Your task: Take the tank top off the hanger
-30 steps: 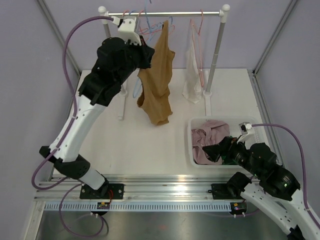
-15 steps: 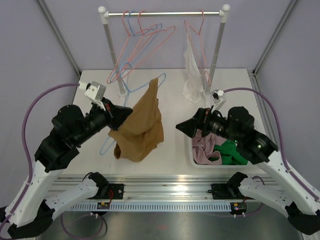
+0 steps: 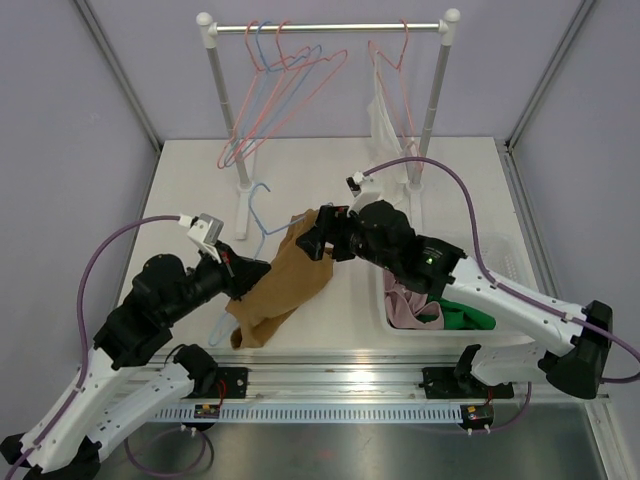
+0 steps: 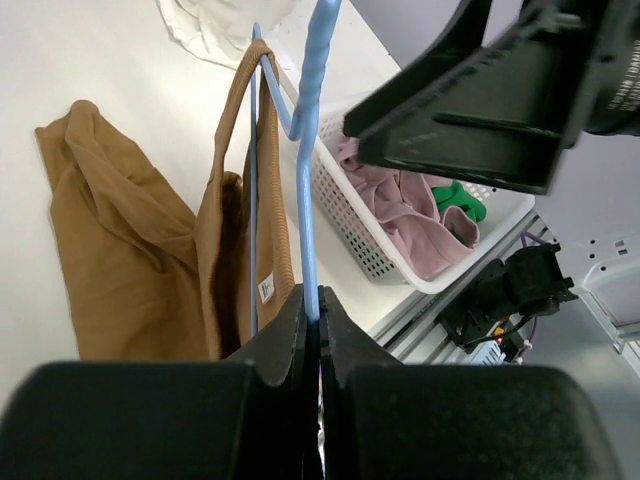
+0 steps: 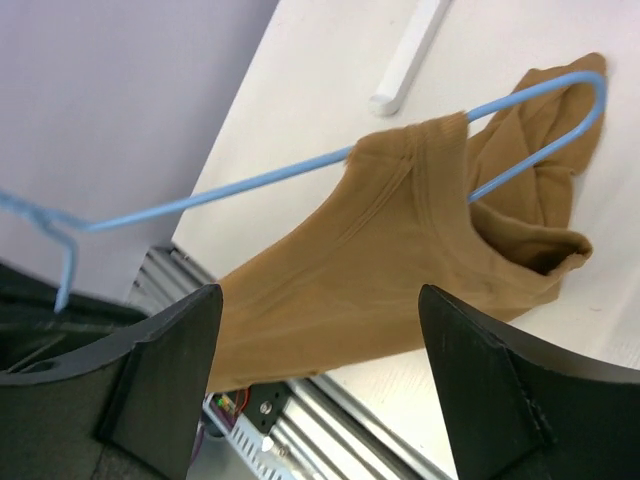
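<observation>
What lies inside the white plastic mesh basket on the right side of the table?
A crumpled pink cloth garment and a green cloth garment lie in the basket. Whatever is beneath them, including the basket's floor, is covered and cannot be seen.

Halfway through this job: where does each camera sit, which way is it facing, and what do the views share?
Top external: above and behind the bases, looking down on the table, rack, left arm and right arm.
Left wrist: on the left arm, looking along the left gripper, shut on the blue hanger, toward the basket.
Right wrist: on the right arm, looking down through the open right gripper at the tank top.
Shared: all three views show the tank top and blue hanger.
</observation>
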